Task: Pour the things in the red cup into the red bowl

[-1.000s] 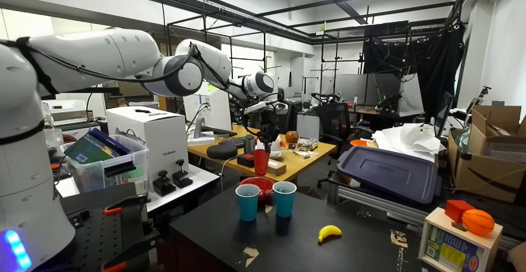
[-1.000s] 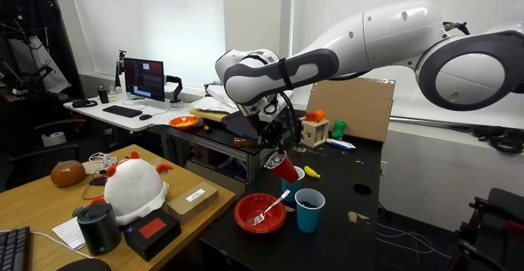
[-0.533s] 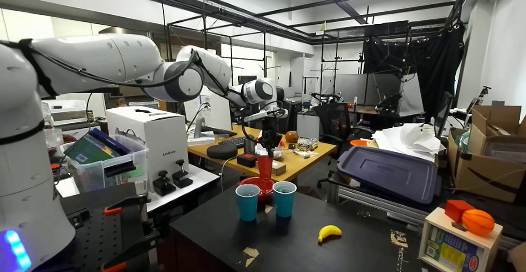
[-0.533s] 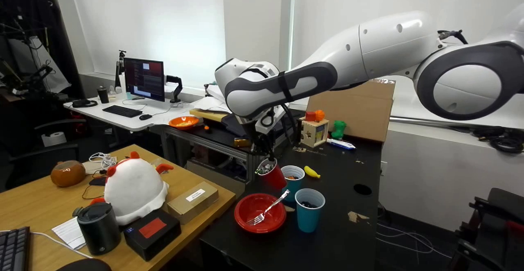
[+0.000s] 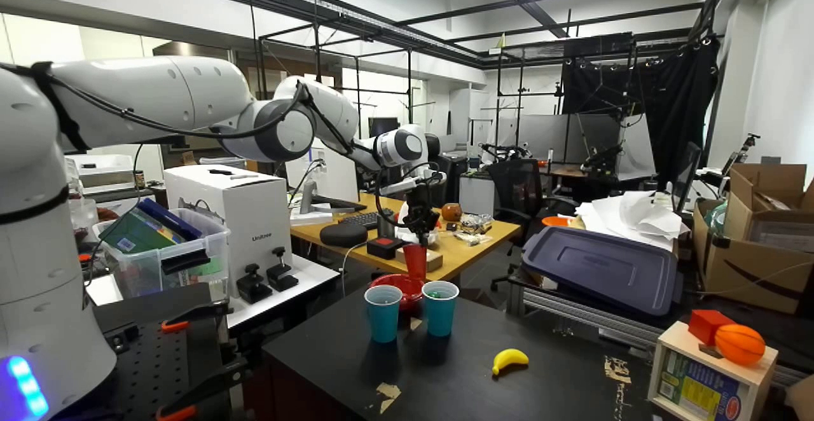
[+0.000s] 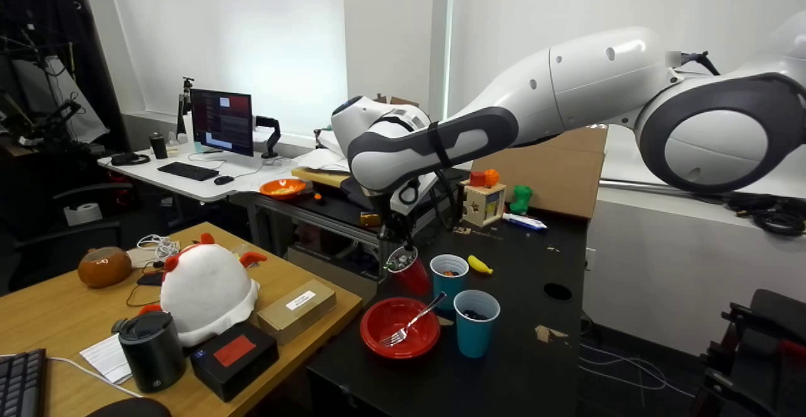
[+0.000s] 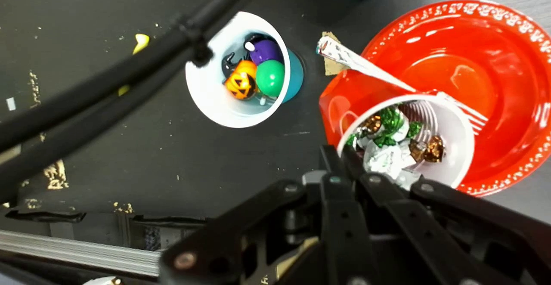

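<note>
Wrist view showed the gripper with its fingers pinched together on the rim of the red cup, the wall caught between them. The cup was tilted, but its pale mouth faced upward, and wrapped pieces in green, white and brown lay inside. Seen from the wrist, the mouth overlapped the red bowl; in an exterior view the cup was held just beyond the bowl's far edge, and I could not tell whether the two touched. A fork leaned in the bowl, tines inside and handle crossing the rim. On the black table, both upright, stood the farther blue cup, close to the red one, and the nearer blue cup, close to the bowl. The farther held an orange pumpkin piece, a green ball and a purple piece; the nearer held dark things too indistinct to name. A yellow banana lay past both, and toward the table's far end a wooden box carried a red block and an orange ball. On a wooden desk alongside sat a white plush toy, next to a dark lidded mug.
</note>
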### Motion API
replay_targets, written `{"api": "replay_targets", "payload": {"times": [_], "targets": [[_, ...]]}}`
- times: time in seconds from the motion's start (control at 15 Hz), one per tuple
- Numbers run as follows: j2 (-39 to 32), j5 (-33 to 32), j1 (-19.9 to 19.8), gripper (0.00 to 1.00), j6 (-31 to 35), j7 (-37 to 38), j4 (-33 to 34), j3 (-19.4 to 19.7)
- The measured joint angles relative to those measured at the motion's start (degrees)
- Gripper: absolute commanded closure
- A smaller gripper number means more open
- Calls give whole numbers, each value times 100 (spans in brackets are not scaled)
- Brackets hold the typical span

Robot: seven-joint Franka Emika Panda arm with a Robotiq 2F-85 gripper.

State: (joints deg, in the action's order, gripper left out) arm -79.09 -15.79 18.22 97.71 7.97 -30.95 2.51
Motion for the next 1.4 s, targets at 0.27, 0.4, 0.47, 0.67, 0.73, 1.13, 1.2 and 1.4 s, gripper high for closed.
{"api": "replay_targets", "payload": {"times": [0.27, 0.4, 0.47, 0.67, 0.73, 1.13, 1.2, 1.4], "targets": [[-92, -156, 38, 99, 434, 1, 0, 58], [-166, -295, 77, 99, 655, 3, 0, 118], [-204, -366, 99, 99, 744, 5, 0, 158], [-302, -554, 161, 99, 936, 29, 0, 274], [-330, -620, 186, 99, 990, 37, 0, 327], [-464, -1020, 400, 99, 1210, 438, -1, 623], [-483, -1027, 457, 99, 1210, 541, -1, 681], [-512, -1033, 654, 99, 1210, 886, -31, 874]]}}
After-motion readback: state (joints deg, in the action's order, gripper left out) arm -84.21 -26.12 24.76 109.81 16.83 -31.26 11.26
